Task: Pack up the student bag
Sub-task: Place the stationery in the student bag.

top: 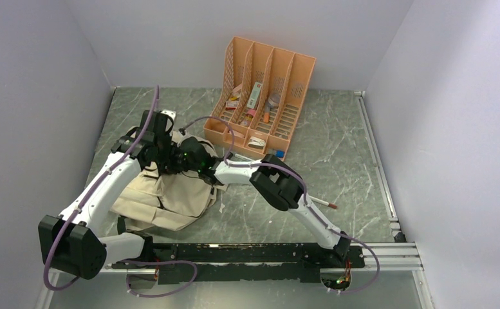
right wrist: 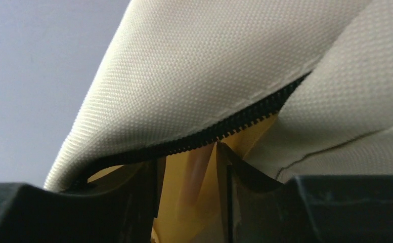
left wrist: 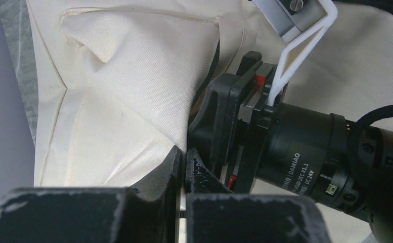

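The student bag (top: 163,196), a soft beige backpack, lies crumpled at the left of the table. My left gripper (top: 159,161) is at its top edge. In the left wrist view the left gripper (left wrist: 185,154) is shut, and the creases of the bag (left wrist: 123,91) run up to its tips. My right gripper (top: 177,166) reaches into the bag's mouth from the right. Seen from the right wrist, the right gripper (right wrist: 189,162) stands open just under the dark zipper (right wrist: 209,134). A yellow thing (right wrist: 184,202) shows between its fingers inside the bag (right wrist: 184,66).
An orange file organizer (top: 263,96) with several small items stands at the back centre. A pen (top: 324,203) lies on the table to the right of the right arm. The right arm's wrist (left wrist: 295,152) sits close beside the left fingers.
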